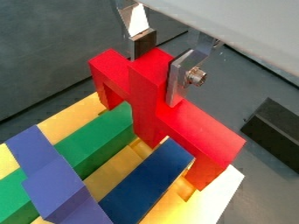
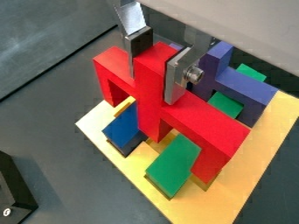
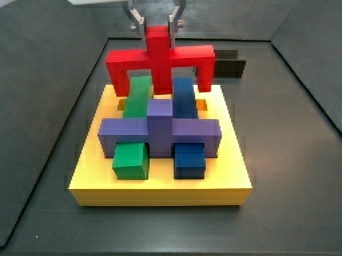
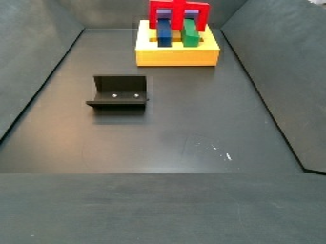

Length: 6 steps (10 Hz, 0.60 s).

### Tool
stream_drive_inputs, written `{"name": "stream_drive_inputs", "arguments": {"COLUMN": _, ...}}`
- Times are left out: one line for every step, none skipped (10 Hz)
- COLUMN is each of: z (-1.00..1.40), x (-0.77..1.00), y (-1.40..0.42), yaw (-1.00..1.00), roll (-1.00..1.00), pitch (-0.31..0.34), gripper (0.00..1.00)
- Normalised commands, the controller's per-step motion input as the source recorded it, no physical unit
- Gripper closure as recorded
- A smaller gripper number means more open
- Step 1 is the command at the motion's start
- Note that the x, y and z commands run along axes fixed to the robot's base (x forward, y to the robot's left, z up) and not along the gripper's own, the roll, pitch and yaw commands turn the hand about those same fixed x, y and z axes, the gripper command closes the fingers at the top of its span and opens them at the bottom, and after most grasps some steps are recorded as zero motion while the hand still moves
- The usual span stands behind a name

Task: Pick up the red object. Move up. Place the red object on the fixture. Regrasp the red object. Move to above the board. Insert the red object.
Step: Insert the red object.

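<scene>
Bright red three-pronged blocky piece point(image 1: 158, 109), clamped in two-finger silver-plate gripper point(image 1: 162, 54) above thick yellow slotted slab point(image 3: 160, 180).
Gripper fingers point(image 2: 180, 74) closed on piece's upright middle stem; crossbar level, outer prongs pointing down over slab's rear end, beside green block point(image 3: 138, 97) and blue block point(image 3: 183, 95). Purple cross-shaped block point(image 3: 160, 130) farther forward on slab. Small black L-shaped fixture point(image 4: 118, 92) well apart from slab.

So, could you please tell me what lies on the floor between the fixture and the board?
Nothing: in a side view the dark floor between the fixture and the board is bare. The gripper holds the red object over the board.
</scene>
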Motion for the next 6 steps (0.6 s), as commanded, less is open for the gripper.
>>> {"name": "stream_drive_inputs", "arguments": {"z": 0.18, "x": 0.09, "y": 0.0, "yaw": 0.0, "roll": 0.01, "pitch": 0.076, "gripper": 1.0}}
{"name": "stream_drive_inputs", "arguments": {"z": 0.17, "x": 0.05, "y": 0.0, "yaw": 0.0, "roll": 0.02, "pitch": 0.074, "gripper": 1.0}}
{"name": "stream_drive_inputs", "arguments": {"z": 0.05, "x": 0.0, "y": 0.0, "yaw": 0.0, "roll": 0.0, "pitch": 0.039, "gripper": 1.0}}
{"name": "stream_drive_inputs", "arguments": {"z": 0.0, "x": 0.0, "y": 0.03, "yaw": 0.0, "roll": -0.04, "pitch": 0.01, "gripper": 1.0}}
{"name": "stream_drive_inputs", "arguments": {"z": 0.0, "x": -0.08, "y": 0.15, "yaw": 0.0, "roll": -0.24, "pitch": 0.0, "gripper": 1.0}}
{"name": "stream_drive_inputs", "arguments": {"z": 0.01, "x": 0.0, "y": 0.1, "yaw": 0.0, "roll": -0.28, "pitch": 0.0, "gripper": 1.0}}
